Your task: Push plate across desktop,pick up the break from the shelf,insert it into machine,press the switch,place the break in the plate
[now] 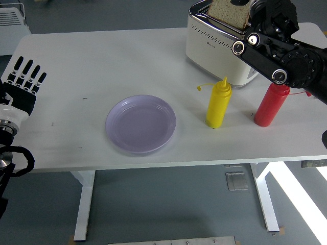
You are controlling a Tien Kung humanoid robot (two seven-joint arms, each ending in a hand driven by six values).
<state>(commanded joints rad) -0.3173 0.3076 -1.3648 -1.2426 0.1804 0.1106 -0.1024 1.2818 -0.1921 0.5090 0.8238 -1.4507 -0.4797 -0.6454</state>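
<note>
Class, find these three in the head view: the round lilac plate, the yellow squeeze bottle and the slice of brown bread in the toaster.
Round lilac plate [140, 124]: head view, centre of its bare inside.
Yellow squeeze bottle [218, 104]: head view, middle of its body.
Slice of brown bread [229, 11]: head view, its face above the toaster slot.
</note>
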